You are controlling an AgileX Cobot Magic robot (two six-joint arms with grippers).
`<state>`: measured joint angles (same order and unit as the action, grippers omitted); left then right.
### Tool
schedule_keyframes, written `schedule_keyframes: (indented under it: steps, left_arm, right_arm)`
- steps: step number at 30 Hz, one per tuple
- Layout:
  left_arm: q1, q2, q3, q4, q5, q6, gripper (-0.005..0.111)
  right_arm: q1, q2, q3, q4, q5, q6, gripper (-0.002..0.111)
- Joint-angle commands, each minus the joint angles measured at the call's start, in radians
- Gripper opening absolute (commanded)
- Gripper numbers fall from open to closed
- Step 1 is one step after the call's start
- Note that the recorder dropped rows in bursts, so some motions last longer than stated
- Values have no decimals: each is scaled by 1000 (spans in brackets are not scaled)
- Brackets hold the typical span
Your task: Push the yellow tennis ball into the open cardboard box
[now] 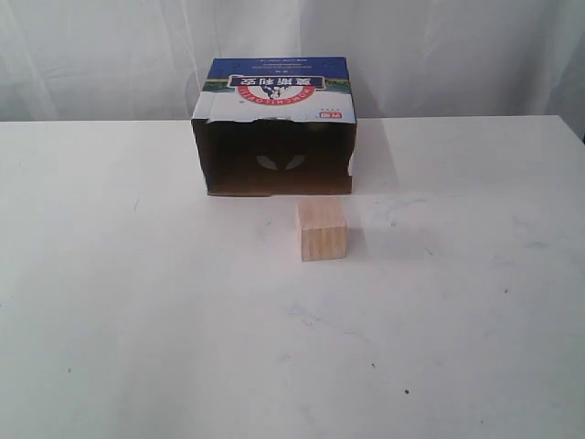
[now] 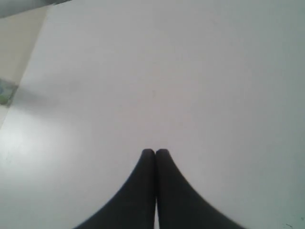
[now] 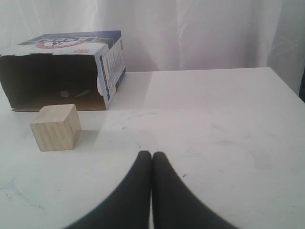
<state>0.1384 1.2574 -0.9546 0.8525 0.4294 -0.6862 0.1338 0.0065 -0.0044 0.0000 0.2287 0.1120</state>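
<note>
The open cardboard box (image 1: 274,123) lies at the back middle of the white table, blue printed top up, dark hollow front facing me; the right wrist view shows the open cardboard box (image 3: 66,67) too. No yellow tennis ball shows in any view; it is hidden or out of view. My left gripper (image 2: 155,151) is shut over bare table, holding nothing. My right gripper (image 3: 152,154) is also shut and empty, well short of the box. Neither gripper appears in the exterior view.
A pale wooden cube (image 1: 322,230) stands just in front of the box mouth, slightly right of its middle; the right wrist view has the wooden cube (image 3: 55,127) too. A white curtain hangs behind the table (image 1: 137,302). The table's edge (image 2: 28,57) shows in the left wrist view.
</note>
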Motion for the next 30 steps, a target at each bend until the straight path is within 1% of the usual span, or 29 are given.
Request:
schedule_keyframes:
  steps: [1, 4, 6, 7, 9, 11, 13, 15, 16, 17, 18, 19, 20, 21, 22, 23, 24, 25, 26, 28, 29, 30]
  left_arm:
    - [92, -118, -53, -357, 63, 268, 0]
    - [86, -217, -43, -698, 82, 554, 0]
    - [78, -286, -15, -941, 87, 751, 0]
    - [75, -316, 3, -1039, 82, 820, 0]
    - [71, -395, 45, -1195, 30, 923, 0]
    - [69, -476, 84, -1281, -48, 941, 0]
    - [69, -568, 113, -1331, -113, 970, 0]
    - [69, -661, 144, -1336, -153, 1046, 0]
    - [69, -698, 158, -1336, -149, 1083, 0]
    - [69, -784, 187, -1341, -116, 1157, 0]
    - [63, -817, 198, -1356, -98, 1174, 0]
    - [40, -892, 236, -1417, -74, 1173, 0]
    - [18, -966, 302, -1467, -19, 1158, 0]
    - [13, -984, 325, -1462, 19, 1161, 0]
    - [0, -1010, 391, -1438, 96, 1152, 0]
    - [-2, -1019, 429, -1436, 115, 1132, 0]
    - [-2, -1038, 507, -1419, 122, 1081, 0]
    - [-2, -1044, 541, -1417, 122, 1114, 0]
    - [-2, -1054, 587, -1443, 118, 1208, 0]
    - [-2, -1054, 624, -1464, 78, 1258, 0]
    - [-2, -1054, 659, -1477, 7, 1289, 0]
    - [-2, -1054, 684, -1481, -29, 1292, 0]
  right_arm:
    - [4, -7, 4, 0, -8, -2, 0]
    - [4, -7, 4, 0, -8, -2, 0]
    - [4, -7, 4, 0, -8, -2, 0]
    - [4, -7, 4, 0, -8, -2, 0]
    - [4, -7, 4, 0, -8, -2, 0]
    - [4, -7, 4, 0, -8, -2, 0]
    - [4, -7, 4, 0, -8, -2, 0]
    - [4, -7, 4, 0, -8, -2, 0]
    - [4, -7, 4, 0, -8, -2, 0]
    - [4, -7, 4, 0, -8, -2, 0]
    - [4, -7, 4, 0, -8, -2, 0]
    - [4, -7, 4, 0, -8, -2, 0]
    - [4, -7, 4, 0, -8, -2, 0]
    - [4, -7, 4, 0, -8, -2, 0]
    - [4, -7, 4, 0, -8, -2, 0]
    - [4, -7, 4, 0, -8, -2, 0]
    - [4, -7, 4, 0, -8, -2, 0]
    - [4, -7, 4, 0, -8, -2, 0]
    - [4, -7, 4, 0, -10, -2, 0]
    - [4, -7, 4, 0, -10, -2, 0]
    - [4, -7, 4, 0, -10, -2, 0]
    - [4, -7, 4, 0, -10, -2, 0]
